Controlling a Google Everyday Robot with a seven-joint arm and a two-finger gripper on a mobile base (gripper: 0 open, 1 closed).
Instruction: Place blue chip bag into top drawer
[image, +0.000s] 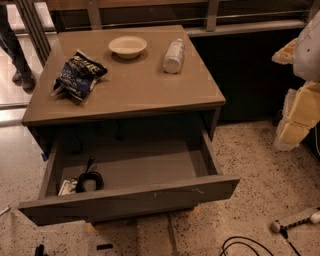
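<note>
A: Whereabouts of the blue chip bag (77, 75)?
B: On the cabinet top (145, 92), left side, close to the left edge. Crumpled, lying flat, white lettering facing up. Outside the drawer.
A: And the top drawer (130, 201)?
B: Pulled out wide toward the camera, just under the top. Holding 1 coil of black cable (89, 180) in the front-left corner, with 1 small pale item (66, 187) touching or just beside the coil; too small to identify.
A: Anything else up top?
B: 1 pale bowl (128, 46), upright, near the back edge. 1 white plastic bottle (174, 56), on its side, just right of the bowl. Both well apart from the bag.
A: Location of the gripper (301, 102)?
B: Far right edge of view, cream-yellow and white, partly cut off there. Off to the right of the cabinet, well apart from bag and drawer alike.
A: Released, clenched, or grasping something?
B: Released, holding nothing.
A: Around the cabinet?
B: Speckled floor (250, 165). 1 power strip (295, 220) at bottom right. 1 pair of legs (15, 50) at top left, standing beyond the cabinet's back-left corner.
</note>
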